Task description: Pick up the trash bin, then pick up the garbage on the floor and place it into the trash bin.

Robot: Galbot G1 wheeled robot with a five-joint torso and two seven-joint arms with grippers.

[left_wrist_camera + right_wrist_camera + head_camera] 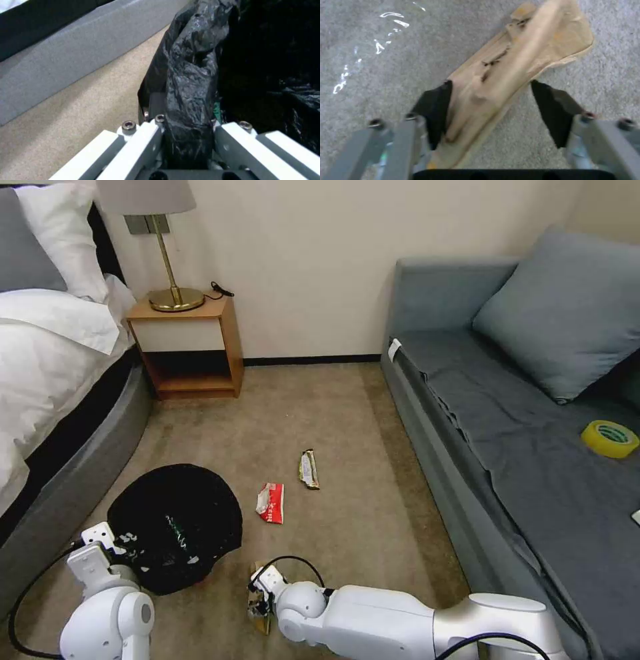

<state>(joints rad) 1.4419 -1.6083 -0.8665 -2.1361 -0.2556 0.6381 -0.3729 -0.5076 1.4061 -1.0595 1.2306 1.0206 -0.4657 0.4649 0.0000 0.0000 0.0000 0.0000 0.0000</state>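
The left gripper (186,140) holds its fingers clamped on the rim of the small round black trash bin lined with crinkled black plastic (175,527). Just beside that bin, on the carpet, the right gripper (493,110) has fingers spread wide astride the crumpled tan paper wrapper (506,75). Closing squarely across the wrapper's middle should pinch it off the carpet cleanly.

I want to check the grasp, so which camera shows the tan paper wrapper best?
The right wrist view: the tan paper wrapper lies on the carpet between the open fingers of the right gripper. In the head view it is a sliver mostly hidden behind that gripper. The left wrist view looks at the trash bin instead.
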